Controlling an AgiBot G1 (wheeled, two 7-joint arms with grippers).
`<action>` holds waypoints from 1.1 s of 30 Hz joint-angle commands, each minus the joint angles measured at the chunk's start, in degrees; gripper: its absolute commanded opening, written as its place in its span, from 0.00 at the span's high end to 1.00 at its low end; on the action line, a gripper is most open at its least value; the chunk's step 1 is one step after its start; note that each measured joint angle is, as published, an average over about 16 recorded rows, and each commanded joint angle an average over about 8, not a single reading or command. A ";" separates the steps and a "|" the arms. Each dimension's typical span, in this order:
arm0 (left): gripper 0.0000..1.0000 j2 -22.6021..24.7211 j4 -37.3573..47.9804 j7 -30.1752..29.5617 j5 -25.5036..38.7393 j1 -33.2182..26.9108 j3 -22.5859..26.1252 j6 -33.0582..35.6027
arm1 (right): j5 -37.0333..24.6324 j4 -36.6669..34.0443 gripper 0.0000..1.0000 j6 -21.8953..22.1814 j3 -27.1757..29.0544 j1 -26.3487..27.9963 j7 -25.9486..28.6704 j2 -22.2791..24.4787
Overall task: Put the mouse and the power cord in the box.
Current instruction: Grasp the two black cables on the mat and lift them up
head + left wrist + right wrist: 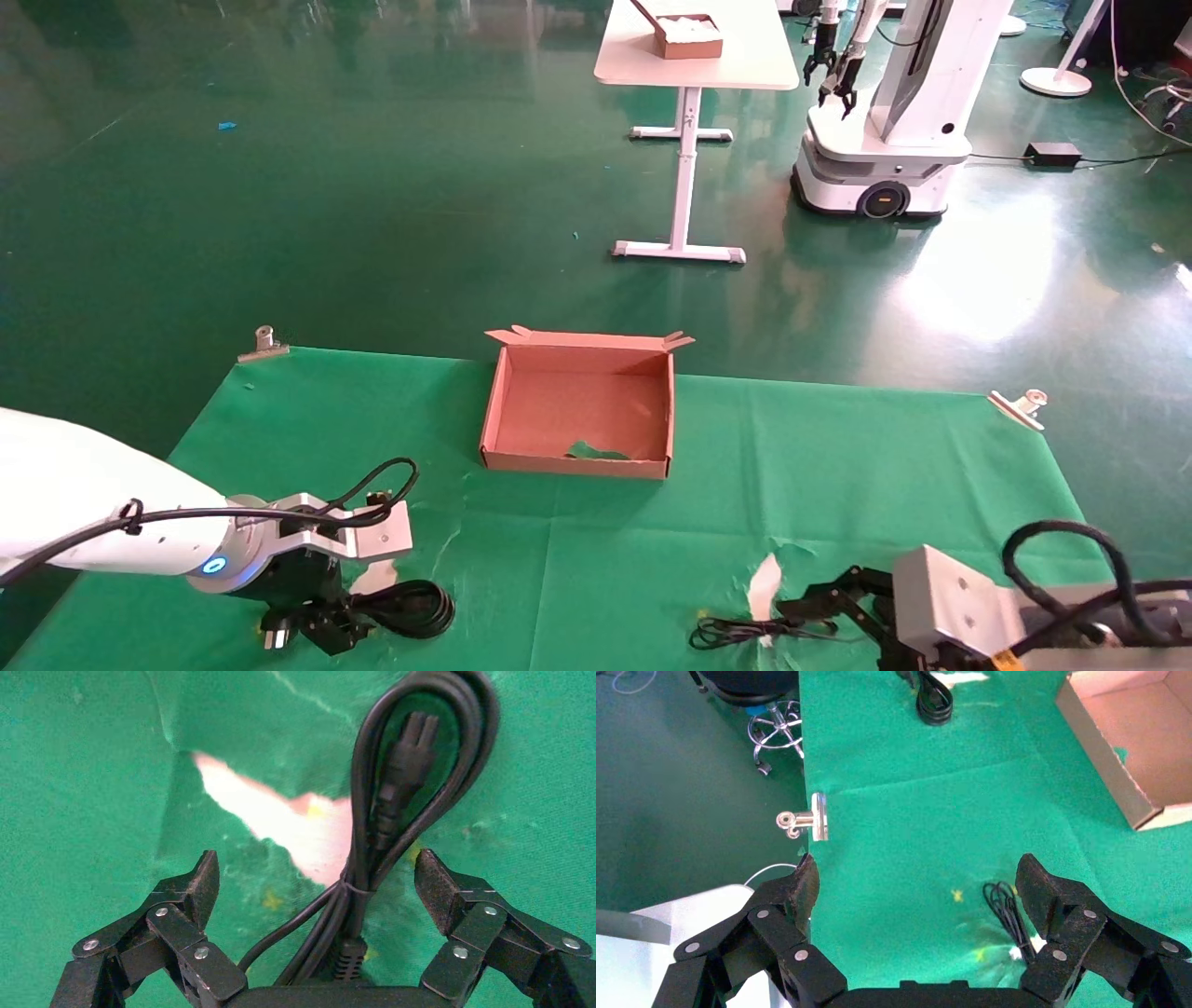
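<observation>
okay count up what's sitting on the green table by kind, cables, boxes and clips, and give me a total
Cable bundles: 2, the power cord under the left gripper and a thin cable bundle beside the right gripper.
Boxes: 1, the box, only a small green scrap in it.
Metal clips at the cloth's edge: 3, and.
Total: 6.

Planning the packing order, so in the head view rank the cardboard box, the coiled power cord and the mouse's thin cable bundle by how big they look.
1. Cardboard box
2. Power cord, partly hidden by the left gripper
3. Mouse cable bundle, only slightly smaller than the cord
</observation>
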 commanded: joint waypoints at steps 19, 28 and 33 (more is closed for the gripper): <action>0.00 0.79 1.96 0.80 0.68 -0.27 0.35 -0.81 | -39.64 -9.71 0.00 2.94 -15.64 13.83 3.58 -21.71; 0.07 0.81 2.04 0.85 0.67 -0.29 0.35 -0.82 | -44.50 -23.36 0.38 6.02 -18.18 17.74 1.36 -29.98; 0.69 0.84 2.09 0.85 0.70 -0.29 0.37 -0.88 | -45.74 -28.05 0.99 7.10 -18.48 19.22 1.67 -31.86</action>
